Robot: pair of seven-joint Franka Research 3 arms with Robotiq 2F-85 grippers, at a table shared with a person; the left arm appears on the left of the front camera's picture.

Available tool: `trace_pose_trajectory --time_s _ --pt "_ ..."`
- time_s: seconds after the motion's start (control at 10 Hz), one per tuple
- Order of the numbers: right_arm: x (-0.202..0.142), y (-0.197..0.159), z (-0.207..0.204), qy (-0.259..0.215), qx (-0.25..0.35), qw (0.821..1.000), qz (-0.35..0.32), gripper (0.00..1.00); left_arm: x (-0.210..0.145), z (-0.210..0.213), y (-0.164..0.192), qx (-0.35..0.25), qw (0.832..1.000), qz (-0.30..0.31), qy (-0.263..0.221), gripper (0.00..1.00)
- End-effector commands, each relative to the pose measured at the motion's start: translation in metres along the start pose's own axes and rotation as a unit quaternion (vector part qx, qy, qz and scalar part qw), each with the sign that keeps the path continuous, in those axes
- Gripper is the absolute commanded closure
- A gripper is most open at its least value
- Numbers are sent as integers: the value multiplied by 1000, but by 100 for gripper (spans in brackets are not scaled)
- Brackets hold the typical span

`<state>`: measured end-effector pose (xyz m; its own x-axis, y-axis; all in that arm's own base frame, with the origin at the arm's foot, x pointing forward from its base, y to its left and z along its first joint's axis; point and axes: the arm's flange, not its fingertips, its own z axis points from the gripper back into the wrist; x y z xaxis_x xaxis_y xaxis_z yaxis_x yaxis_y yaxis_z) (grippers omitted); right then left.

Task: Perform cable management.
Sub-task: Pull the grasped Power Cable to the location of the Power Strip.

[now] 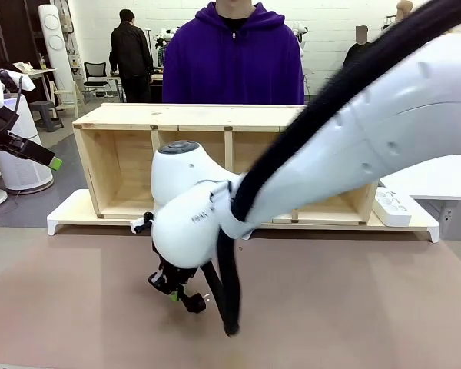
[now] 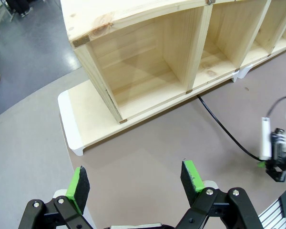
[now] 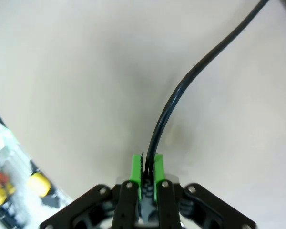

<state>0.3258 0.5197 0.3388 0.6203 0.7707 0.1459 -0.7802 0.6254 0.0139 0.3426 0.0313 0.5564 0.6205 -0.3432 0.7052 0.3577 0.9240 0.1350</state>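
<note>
A long pale wooden shelf [image 1: 192, 115] of open compartments stands on a flat wooden board with white ends [image 1: 73, 211] at the far side of the brown tabletop [image 1: 353, 307]. A person in a purple hoodie [image 1: 234, 65] is just behind it. A white power strip [image 1: 393, 206] lies on the board's right end, beside the shelf. A long thin black cable [image 3: 178, 93] runs from the board's front edge forward over the tabletop — into the right arm's jaws, low before the shelf's left half. The left arm's jaws hang far left, well apart.
</note>
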Motion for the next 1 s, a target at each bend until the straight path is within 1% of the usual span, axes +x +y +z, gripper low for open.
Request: trace_pose_trajectory --time_s 0.0,0.2,0.4,0.6,0.7,0.8,0.9 --pt "-61 11 10 -47 -19 999 -19 87 -1 -1 1 -1 1000 4 -4 0" --pt "-105 20 17 -84 -20 995 -46 87 -1 -1 1 -1 1000 4 -4 0" --pt "-151 32 21 -127 -26 987 -99 87 -1 -1 1 -1 1000 4 -4 0" --pt "-200 39 17 -178 -32 972 -147 87 -1 -1 1 -1 1000 4 -4 0" --pt "-224 39 13 -212 -31 962 -171 87 -1 -1 1 -1 1000 4 -4 0" --pt "-239 38 11 -239 -29 953 -186 87 -1 -1 1 -1 1000 4 -4 0" --pt "-245 36 9 -249 -29 949 -192 87 -1 -1 1 -1 1000 4 -4 0"
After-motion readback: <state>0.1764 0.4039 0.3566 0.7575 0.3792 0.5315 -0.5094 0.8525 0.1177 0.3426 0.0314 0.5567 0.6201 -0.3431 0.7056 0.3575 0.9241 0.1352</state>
